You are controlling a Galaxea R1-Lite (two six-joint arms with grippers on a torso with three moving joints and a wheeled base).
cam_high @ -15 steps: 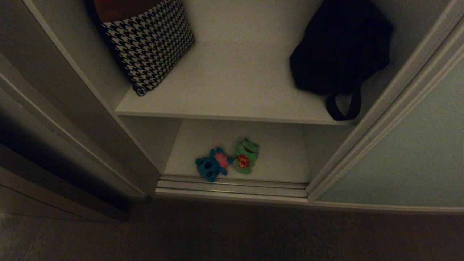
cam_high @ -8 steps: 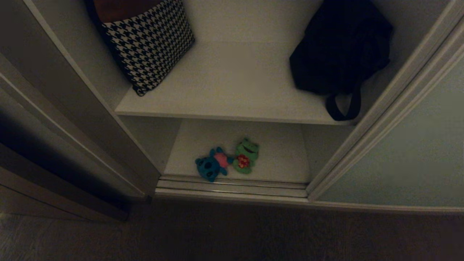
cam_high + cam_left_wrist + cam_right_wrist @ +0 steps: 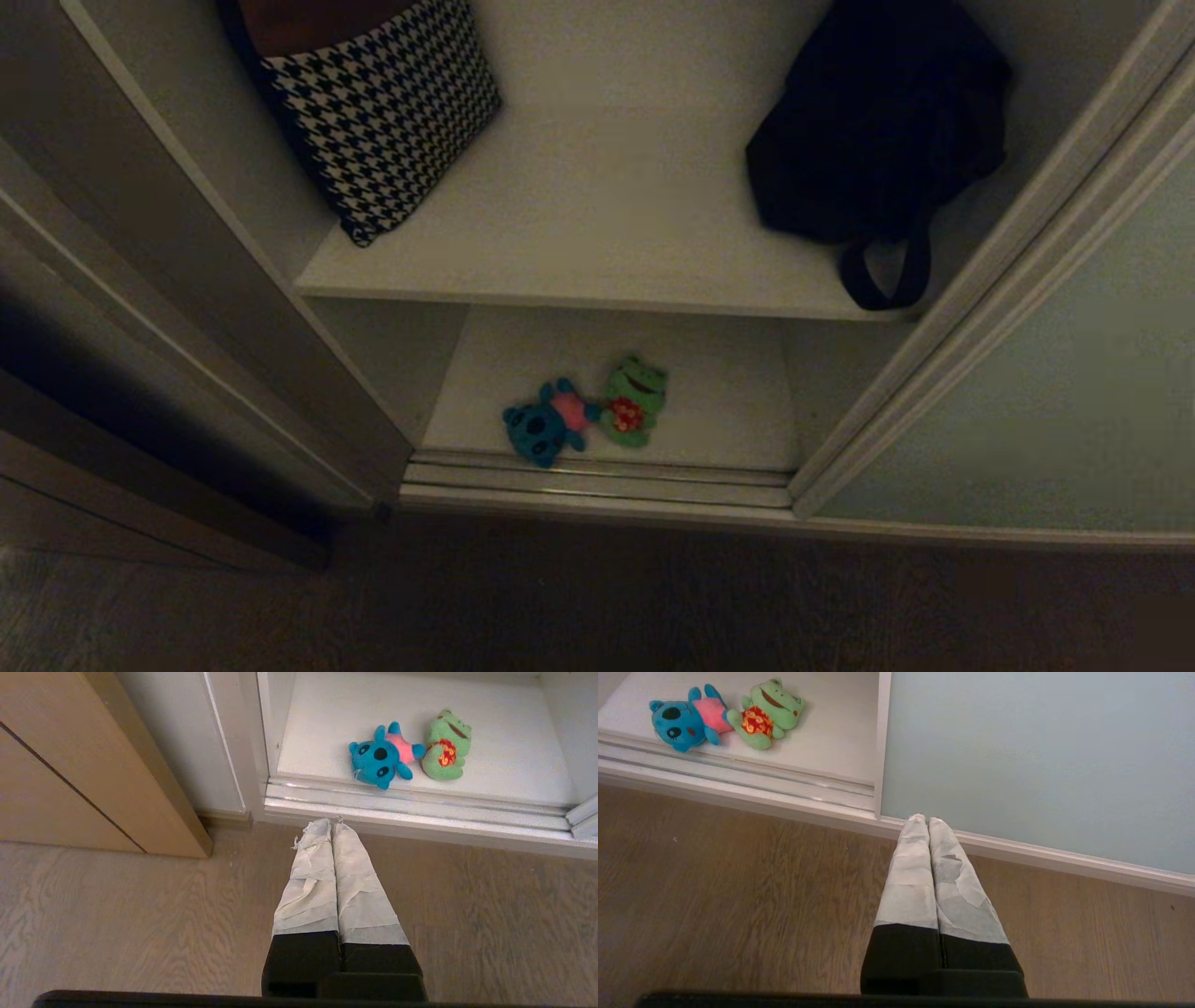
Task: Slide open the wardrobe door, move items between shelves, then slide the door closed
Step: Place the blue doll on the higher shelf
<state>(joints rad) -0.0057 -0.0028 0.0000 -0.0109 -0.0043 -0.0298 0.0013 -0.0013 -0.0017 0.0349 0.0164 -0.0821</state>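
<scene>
The upper shelf point(image 3: 597, 252) carries a houndstooth cushion point(image 3: 387, 112) at its left and a black bag point(image 3: 873, 131) at its right (strap drooping over the front edge). On the bottom shelf point(image 3: 719, 411), near the floor rail point(image 3: 597, 481), a teal-blue toy point(image 3: 541, 427) and a green toy point(image 3: 635, 399) lie touching.

In the head view, a cushion point(image 3: 383, 112) sits upper left and a bag point(image 3: 873, 131) upper right on the upper shelf point(image 3: 607, 233), two soft toys point(image 3: 588, 411) lie touching at centre on the lower shelf point(image 3: 728, 401) behind the floor rail point(image 3: 597, 481), and the sliding wardrobe door point(image 3: 1074, 392) fills the right edge.
</scene>
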